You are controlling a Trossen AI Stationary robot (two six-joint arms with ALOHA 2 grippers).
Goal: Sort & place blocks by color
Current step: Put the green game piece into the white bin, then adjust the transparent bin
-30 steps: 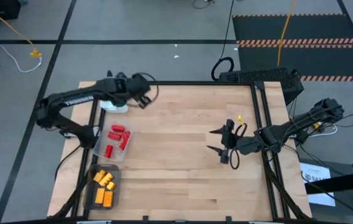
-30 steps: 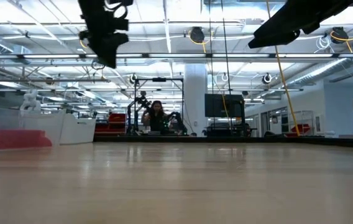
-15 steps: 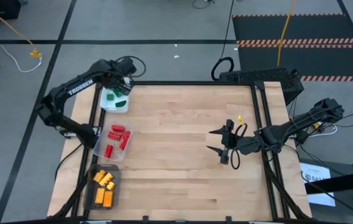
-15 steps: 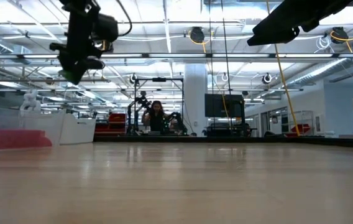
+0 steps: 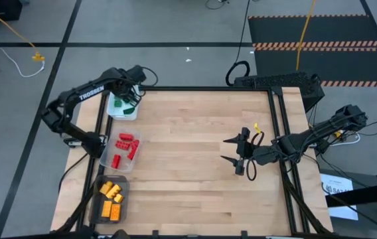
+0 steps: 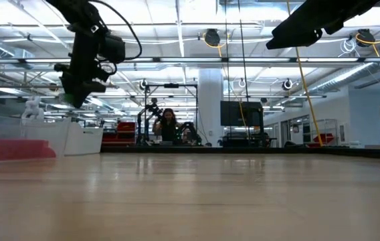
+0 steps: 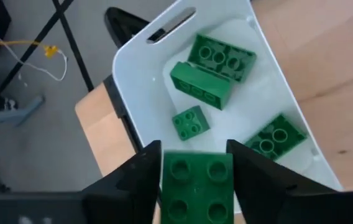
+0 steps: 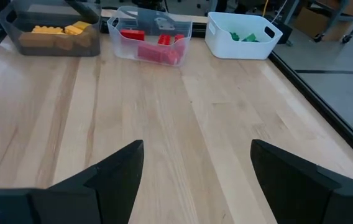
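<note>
My left gripper (image 5: 131, 98) hangs over the white tray (image 5: 113, 114) at the table's far left corner, shut on a green block (image 7: 196, 184). It also shows in the low view (image 6: 76, 90). Several green blocks (image 7: 209, 76) lie on the white tray's floor (image 7: 158, 93). Red blocks (image 5: 125, 147) lie in a clear tray and orange-yellow blocks (image 5: 111, 197) in a dark tray. My right gripper (image 5: 240, 158) is open and empty above the table's right part; in its wrist view (image 8: 195, 177) nothing lies between its fingers. My left gripper pinches the green block's two opposite sides (image 7: 166, 180) between its two fingers, studs facing the wrist camera. The fingers point down from above. The block is lifted clear, above the white tray and the blocks in it.
The three trays stand in a row along the table's left edge: white (image 8: 242, 34) far, clear (image 8: 151, 40) middle, dark (image 8: 52, 34) near. A black frame rail (image 5: 278, 133) runs along the table's right side. Bare wood (image 5: 188, 159) lies between the arms.
My left gripper has gone toward the table's left edge, from over the bare wood beside the white tray to over the tray, and has come down a little, keeping the green block in its fingers.
</note>
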